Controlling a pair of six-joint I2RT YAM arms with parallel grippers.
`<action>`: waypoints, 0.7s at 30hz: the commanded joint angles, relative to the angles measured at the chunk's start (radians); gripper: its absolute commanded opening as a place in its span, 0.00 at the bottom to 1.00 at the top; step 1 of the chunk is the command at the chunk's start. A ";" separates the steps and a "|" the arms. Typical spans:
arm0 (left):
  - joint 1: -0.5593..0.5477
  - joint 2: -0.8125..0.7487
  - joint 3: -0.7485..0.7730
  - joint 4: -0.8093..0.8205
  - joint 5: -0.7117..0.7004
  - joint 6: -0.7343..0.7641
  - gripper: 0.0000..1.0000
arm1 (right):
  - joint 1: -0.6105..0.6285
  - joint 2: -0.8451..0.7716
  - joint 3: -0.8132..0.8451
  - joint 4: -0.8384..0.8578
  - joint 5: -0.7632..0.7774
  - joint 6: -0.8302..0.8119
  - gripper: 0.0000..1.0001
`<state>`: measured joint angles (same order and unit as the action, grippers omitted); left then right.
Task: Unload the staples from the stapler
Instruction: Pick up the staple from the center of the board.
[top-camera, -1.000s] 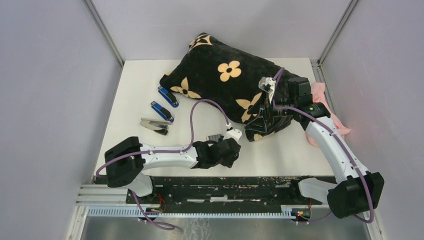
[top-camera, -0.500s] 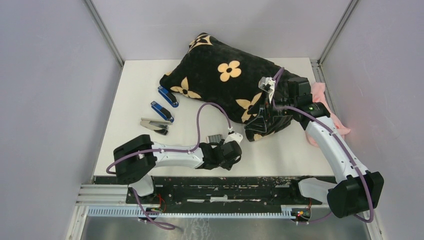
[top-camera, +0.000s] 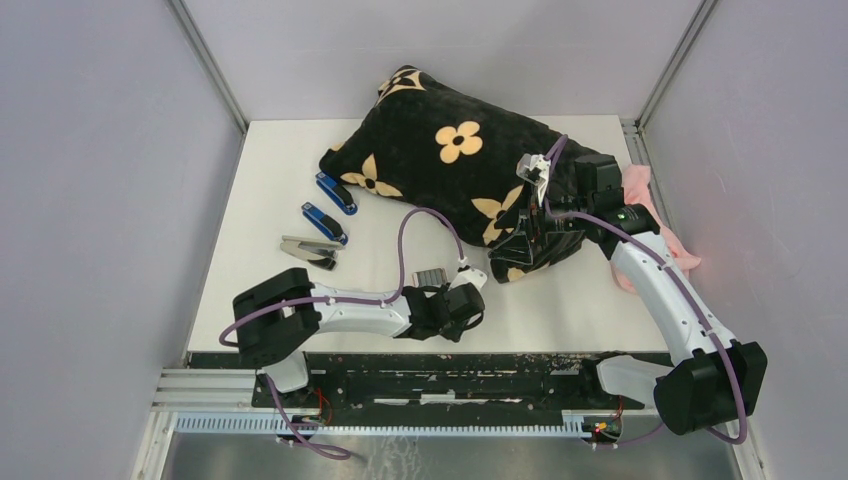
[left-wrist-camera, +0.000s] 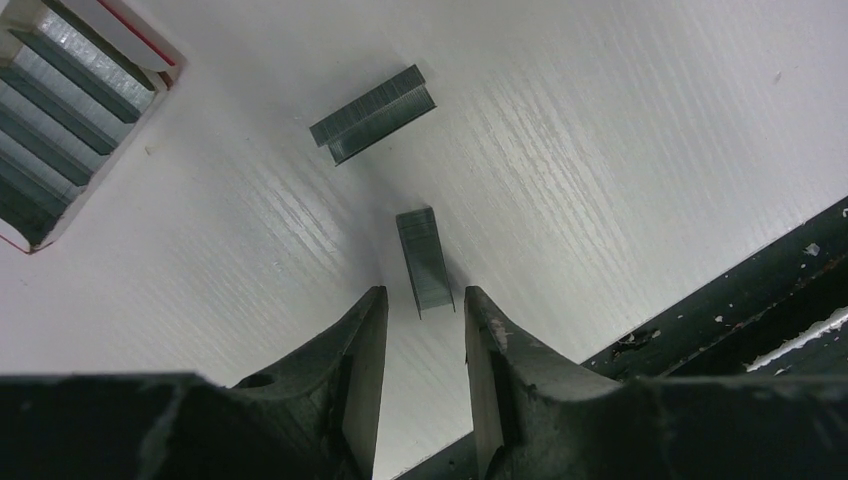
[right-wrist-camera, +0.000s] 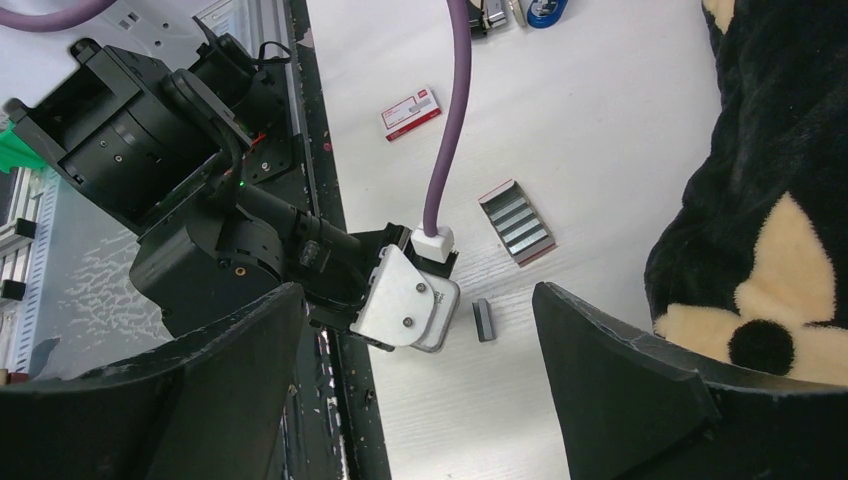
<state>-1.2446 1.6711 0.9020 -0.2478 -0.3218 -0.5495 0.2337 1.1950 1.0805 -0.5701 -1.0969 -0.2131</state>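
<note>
The left pincer (left-wrist-camera: 425, 325) hangs low over the near edge of the surface (left-wrist-camera: 620, 150), about midway along it. Its jaws are narrowed but not clenched. A sliver of white shows on each side of the short strip of staples (left-wrist-camera: 424, 262), whose near end lies between the fingertips (left-wrist-camera: 368, 330), so nothing is grasped yet. That strip lies flat and lengthwise in line with the jaws, which suits a squeeze across its narrow width.

A longer strip of staples (left-wrist-camera: 372, 113) lies just beyond it, turned crosswise and not touching it. Further in from the edge is an open box (left-wrist-camera: 60, 110) with more strips ranked inside. Both loose strips are well apart from the three staplers (top-camera: 325, 223) lined up near the left edge. The move in hand looks like tidying a loose strip rather than working on a stapler.

The right pincer (top-camera: 525, 245) is spread wide and empty, held above the corner of a black flowered pillow (top-camera: 440, 150) towards the right edge. It looks parked there, clear of the left arm while its camera looks down on the work.
</note>
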 joint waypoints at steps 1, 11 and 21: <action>0.004 0.012 0.024 0.021 0.017 -0.032 0.40 | -0.004 0.001 0.047 0.013 -0.022 0.001 0.91; 0.004 0.035 0.037 0.001 0.024 -0.041 0.32 | -0.004 0.001 0.046 0.013 -0.024 0.003 0.91; 0.002 0.016 0.020 0.021 0.034 -0.043 0.20 | -0.004 0.001 0.045 0.015 -0.024 0.004 0.91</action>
<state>-1.2407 1.6924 0.9169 -0.2546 -0.3115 -0.5503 0.2337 1.1950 1.0805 -0.5701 -1.0977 -0.2096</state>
